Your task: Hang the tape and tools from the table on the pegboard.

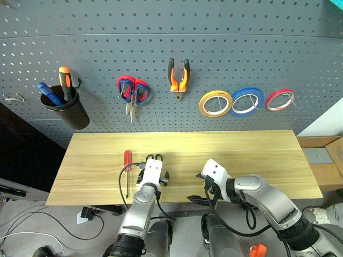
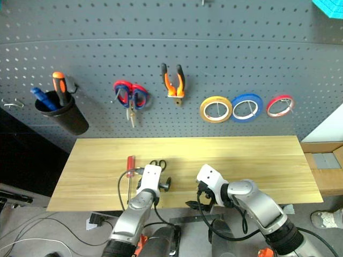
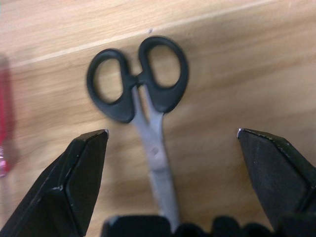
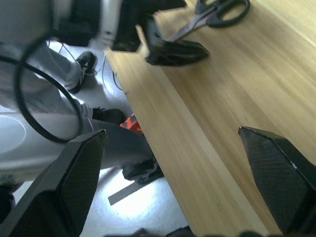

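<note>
Two tools were left on the table (image 1: 241,155): black-handled scissors (image 3: 143,94) and a slim red-handled screwdriver (image 1: 127,166). Scissors lay flat on the wood about midway between the front and back edges, loops pointing toward the pegboard (image 1: 214,48), blades running back under my left gripper (image 3: 173,136). My left fingers stood wide apart either side of the blades, nothing held, not touching. Judged the scissors as stiff steel, light-ish, blades thin and slick, lying flush so hard to pinch from above. Best hold prob. across the pivot/upper blades or the plastic loops, which give more grip; loops also needed free for the hook.

Screwdriver was just beside the scissors, on my left, well apart from my fingers. Looked light, rigid, round handle, could roll.

My right gripper (image 4: 173,143) hung over the table's front edge, fingers spread wide, empty.

Counts on the pegboard: 1 orange-and-black pliers (image 1: 179,76), already hung; 1 red-and-blue scissors (image 1: 133,91); 3 tape rings, i.e. yellow tape (image 1: 215,103), blue tape (image 1: 247,101), red tape (image 1: 280,99), side by side. 1 black cup (image 1: 67,110) w/ 2 tools inside, an orange-handled tool (image 1: 65,81) and a blue-handled tool (image 1: 48,93). So approx. half done by my read: tape and pliers up, 2 items to go.
</note>
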Robot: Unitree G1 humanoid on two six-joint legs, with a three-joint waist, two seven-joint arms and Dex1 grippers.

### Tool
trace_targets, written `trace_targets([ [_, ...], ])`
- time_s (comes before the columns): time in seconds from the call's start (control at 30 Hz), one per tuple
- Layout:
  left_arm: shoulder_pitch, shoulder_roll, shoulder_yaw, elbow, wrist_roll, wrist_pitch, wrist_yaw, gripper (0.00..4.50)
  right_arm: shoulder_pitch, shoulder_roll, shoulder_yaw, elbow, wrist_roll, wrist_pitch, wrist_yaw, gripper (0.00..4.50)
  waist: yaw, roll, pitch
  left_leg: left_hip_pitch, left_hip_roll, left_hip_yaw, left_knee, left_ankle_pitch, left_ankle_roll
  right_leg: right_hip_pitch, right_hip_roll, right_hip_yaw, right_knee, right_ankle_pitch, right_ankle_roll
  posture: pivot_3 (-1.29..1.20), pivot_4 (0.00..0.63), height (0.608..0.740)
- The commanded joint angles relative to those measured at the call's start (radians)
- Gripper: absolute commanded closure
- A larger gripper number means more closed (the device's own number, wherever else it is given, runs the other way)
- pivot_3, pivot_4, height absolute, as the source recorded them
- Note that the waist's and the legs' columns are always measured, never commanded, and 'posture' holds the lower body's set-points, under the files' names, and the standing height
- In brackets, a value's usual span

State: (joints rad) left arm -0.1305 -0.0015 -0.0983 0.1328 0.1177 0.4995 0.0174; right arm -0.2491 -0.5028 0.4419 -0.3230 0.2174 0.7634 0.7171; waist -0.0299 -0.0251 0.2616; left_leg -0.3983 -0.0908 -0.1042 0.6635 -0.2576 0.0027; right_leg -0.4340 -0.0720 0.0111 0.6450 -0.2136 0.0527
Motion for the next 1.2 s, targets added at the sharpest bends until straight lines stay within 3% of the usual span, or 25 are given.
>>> trace_targets([
  [0.03,0.015,-0.011,0.027,0.066,-0.007,0.085,0.026,0.0,-0.003,-0.002,-0.024,-0.008,-0.001,-0.012,0.0,0.05,0.0,0.0,0.0,0.0,0.0,0.0,0.0,0.0,0.0,0.0,0.0,0.0,0.0,0.0,0.0,-0.08,0.267,0.74],
  [0.13,0.022,-0.01,0.035,0.055,0.011,0.133,0.062,0.0,-0.006,-0.003,-0.031,0.001,-0.009,-0.014,-0.006,0.05,-0.001,0.0,0.0,0.003,0.0,-0.001,0.0,0.0,0.0,0.004,0.0,0.0,0.0,0.0,0.001,-0.08,0.268,0.74],
  [0.23,0.029,-0.038,0.109,0.046,-0.034,0.198,0.093,0.56,-0.018,0.01,-0.04,0.029,-0.025,-0.024,-0.027,0.0,-0.004,0.0,0.0,0.01,0.0,-0.001,-0.001,0.0,0.0,0.012,0.0,0.0,-0.002,-0.002,0.003,-0.08,0.267,0.74],
  [0.4,0.028,-0.08,0.208,0.051,-0.102,0.271,0.14,2.23,-0.031,0.024,-0.05,0.047,-0.037,-0.026,-0.04,0.0,-0.007,0.002,-0.005,0.017,0.001,0.0,-0.002,0.0,0.0,0.017,0.0,0.0,-0.002,-0.003,0.005,-0.08,0.268,0.74],
  [0.6,0.02,-0.074,0.199,0.066,-0.122,0.273,0.142,4.26,-0.039,0.021,-0.059,0.056,-0.041,-0.026,-0.041,0.0,-0.007,0.005,-0.008,0.019,0.001,0.0,-0.002,0.0,0.0,0.02,0.0,0.0,-0.002,-0.004,0.006,-0.08,0.265,0.74],
  [0.63,0.018,-0.073,0.198,0.065,-0.127,0.273,0.138,4.41,-0.044,0.022,-0.06,0.06,-0.042,-0.028,-0.041,0.0,-0.008,0.006,-0.008,0.019,0.001,0.0,-0.002,0.0,0.0,0.02,0.0,0.0,-0.002,-0.004,0.006,-0.08,0.263,0.74],
  [0.87,0.006,-0.041,0.168,0.051,-0.131,0.246,0.088,4.4,-0.086,0.037,-0.066,0.109,-0.051,-0.056,-0.042,0.0,-0.005,0.008,-0.01,0.019,0.001,0.0,-0.002,-0.001,0.0,0.02,0.0,0.0,-0.003,-0.004,0.006,-0.06,0.248,0.74],
  [1.0,0.026,0.016,0.089,-0.066,-0.136,0.076,-0.044,4.4,-0.107,0.044,-0.072,0.125,-0.047,-0.081,-0.022,0.0,-0.003,0.009,-0.01,0.018,0.001,-0.001,-0.002,-0.001,0.0,0.019,0.0,0.0,-0.003,-0.004,0.006,-0.05,0.235,0.74],
  [1.1,0.081,0.099,0.002,-0.186,-0.12,-0.172,-0.181,4.4,-0.114,0.053,-0.085,0.128,-0.021,-0.133,0.019,0.0,0.001,0.008,-0.01,0.011,0.0,-0.001,-0.002,0.0,-0.001,0.012,0.0,0.0,-0.004,-0.004,0.006,-0.04,0.217,0.74],
  [1.2,0.159,0.144,0.007,-0.245,-0.117,-0.375,-0.212,4.4,-0.112,0.11,-0.148,0.117,0.052,-0.227,0.054,0.0,0.004,0.008,-0.01,0.002,0.0,-0.003,-0.002,0.002,-0.004,0.005,-0.001,0.002,-0.003,0.0,0.0,-0.04,0.203,0.74],
])
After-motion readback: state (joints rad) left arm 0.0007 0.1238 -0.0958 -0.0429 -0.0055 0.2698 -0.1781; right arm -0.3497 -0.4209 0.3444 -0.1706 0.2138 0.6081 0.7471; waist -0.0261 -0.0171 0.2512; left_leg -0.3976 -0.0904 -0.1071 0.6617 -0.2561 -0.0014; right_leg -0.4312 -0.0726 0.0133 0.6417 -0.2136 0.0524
